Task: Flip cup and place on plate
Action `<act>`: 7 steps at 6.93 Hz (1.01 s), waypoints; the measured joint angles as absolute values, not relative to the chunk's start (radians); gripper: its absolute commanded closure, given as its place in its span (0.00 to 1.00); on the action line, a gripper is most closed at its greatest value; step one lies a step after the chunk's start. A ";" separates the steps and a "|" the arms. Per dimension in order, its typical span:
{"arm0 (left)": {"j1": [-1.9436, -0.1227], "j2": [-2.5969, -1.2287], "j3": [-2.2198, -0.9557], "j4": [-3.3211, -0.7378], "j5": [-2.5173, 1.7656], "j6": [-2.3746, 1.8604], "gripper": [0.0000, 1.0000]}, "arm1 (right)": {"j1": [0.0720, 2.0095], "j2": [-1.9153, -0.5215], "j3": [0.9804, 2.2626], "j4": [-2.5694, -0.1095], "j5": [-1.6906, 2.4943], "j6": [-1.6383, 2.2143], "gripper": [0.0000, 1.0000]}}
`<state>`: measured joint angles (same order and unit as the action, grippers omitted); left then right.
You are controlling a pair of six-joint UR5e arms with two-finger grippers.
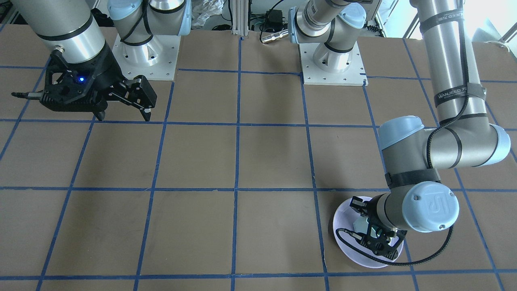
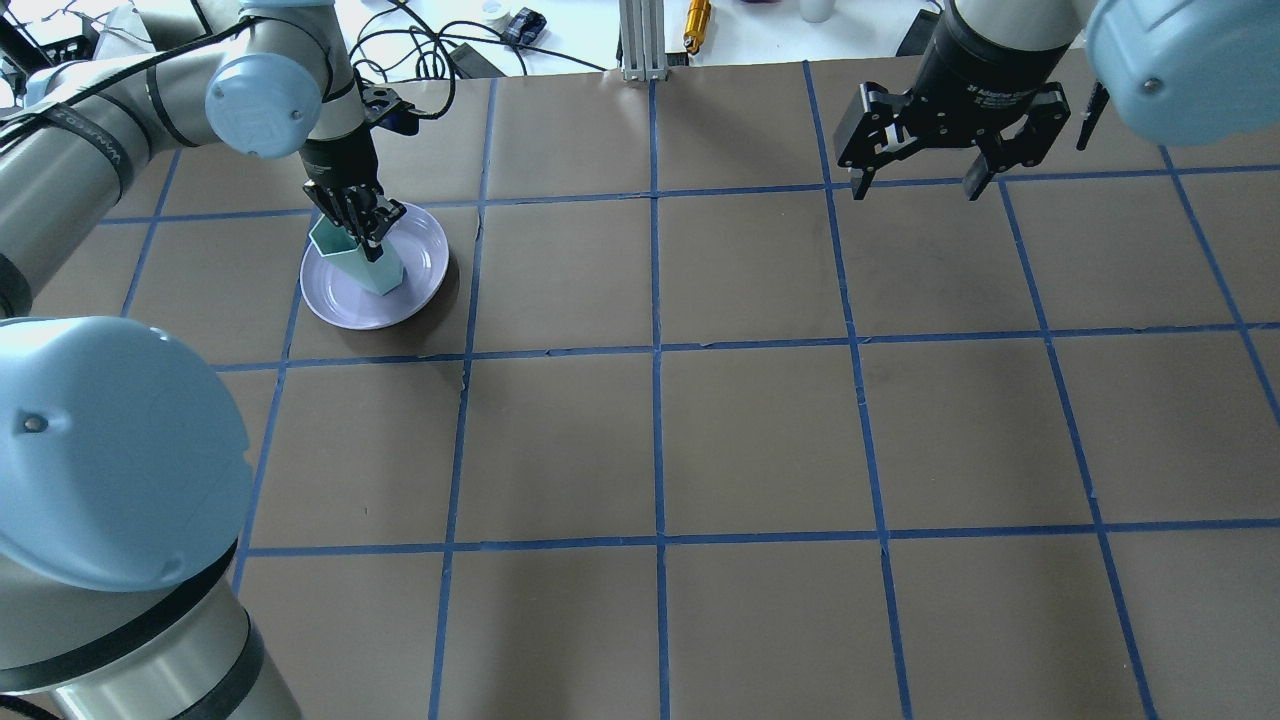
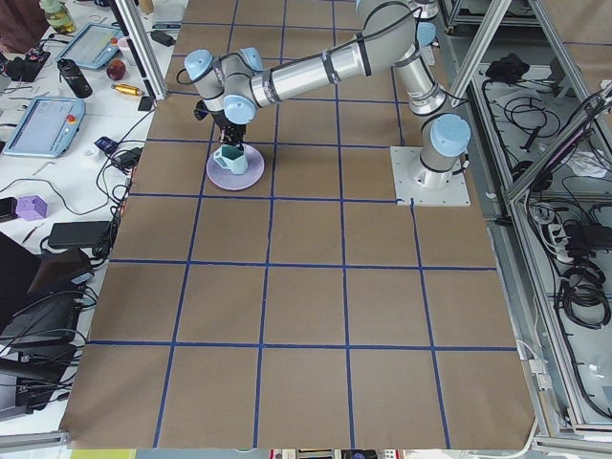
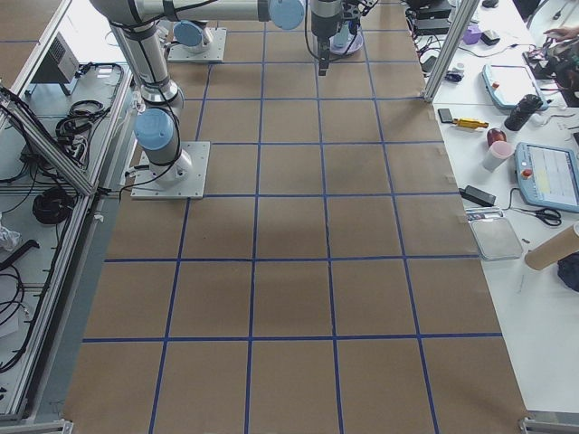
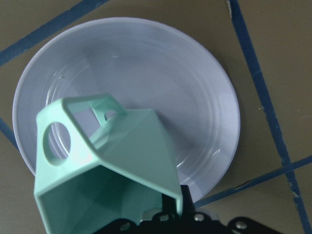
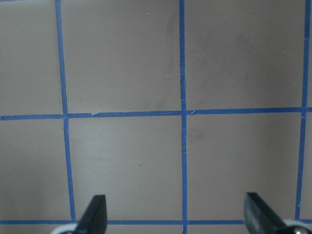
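The pale lavender plate [image 2: 425, 262] lies on the table at the far left. The mint-green faceted cup [image 2: 362, 262] is over it, mouth up and tilted, with its base down at the plate's surface. I cannot tell whether the base touches. My left gripper [image 2: 362, 225] is shut on the cup's rim wall from above. In the left wrist view the cup [image 5: 122, 156] fills the foreground with its handle at the left, and the plate [image 5: 161, 68] lies behind it. My right gripper [image 2: 915, 185] hangs open and empty above the far right of the table.
The table [image 2: 660, 440] is brown paper marked with a blue tape grid. The two arm bases [image 1: 145, 52] stand at its robot side. Cables and small tools lie beyond the far edge [image 2: 690, 15].
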<state>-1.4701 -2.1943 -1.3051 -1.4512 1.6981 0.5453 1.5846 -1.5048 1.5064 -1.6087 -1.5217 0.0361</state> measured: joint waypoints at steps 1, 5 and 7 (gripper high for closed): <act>-1.469 -2.196 -1.304 -1.451 1.698 0.542 0.06 | 1.585 -1.505 1.506 -1.609 -1.521 0.036 0.00; -1.480 -2.090 -1.299 -1.515 1.654 0.468 0.06 | 1.585 -1.505 1.506 -1.609 -1.521 0.036 0.00; -1.495 -1.969 -1.320 -1.580 1.573 0.342 0.07 | 1.585 -1.505 1.506 -1.609 -1.521 0.036 0.00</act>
<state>-1.4953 -1.9686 -1.3198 -1.5801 1.5730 0.3421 1.5846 -1.5049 1.5063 -1.6091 -1.5212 0.0364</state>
